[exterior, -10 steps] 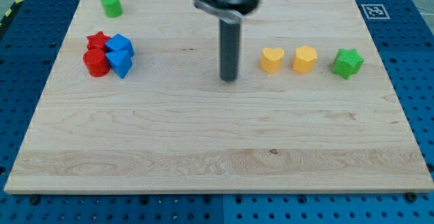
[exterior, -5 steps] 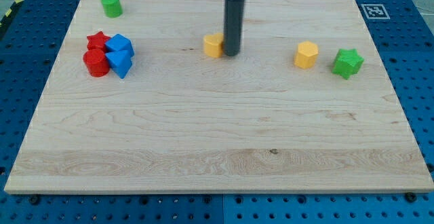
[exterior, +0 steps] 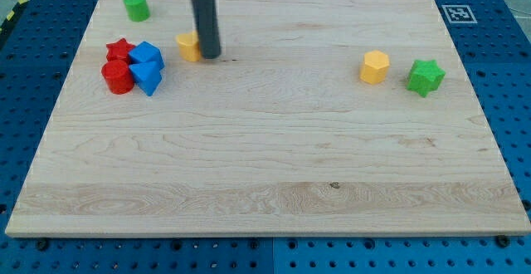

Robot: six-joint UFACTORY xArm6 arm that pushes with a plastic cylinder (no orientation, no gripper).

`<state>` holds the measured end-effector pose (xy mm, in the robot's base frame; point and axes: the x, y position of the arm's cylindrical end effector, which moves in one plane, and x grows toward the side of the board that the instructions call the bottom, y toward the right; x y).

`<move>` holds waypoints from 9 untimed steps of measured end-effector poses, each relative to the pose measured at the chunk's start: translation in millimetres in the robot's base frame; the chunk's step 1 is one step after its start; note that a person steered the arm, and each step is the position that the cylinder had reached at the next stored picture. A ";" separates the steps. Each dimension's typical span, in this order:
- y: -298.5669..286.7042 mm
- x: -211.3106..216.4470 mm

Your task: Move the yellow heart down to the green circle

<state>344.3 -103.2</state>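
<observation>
The yellow heart (exterior: 188,46) lies on the wooden board (exterior: 265,158) at the upper left, partly hidden by the rod. My tip (exterior: 209,56) touches the heart's right side. The green circle (exterior: 136,7) stands near the board's top left corner, up and to the left of the heart and apart from it.
A red star (exterior: 119,50), a red circle (exterior: 117,77) and two blue blocks (exterior: 147,66) cluster just left of the heart. A yellow hexagon (exterior: 374,66) and a green star (exterior: 425,76) sit at the right.
My tip has moved left across the board, pushing the yellow heart from the right-centre to the upper left. The other blocks have not moved.
</observation>
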 end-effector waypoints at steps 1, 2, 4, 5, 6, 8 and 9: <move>10.8 2.2; 24.2 13.9; -2.9 12.4; -52.0 -2.8; -84.0 -35.9; -38.6 -15.6; 1.0 -35.3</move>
<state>308.9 -102.2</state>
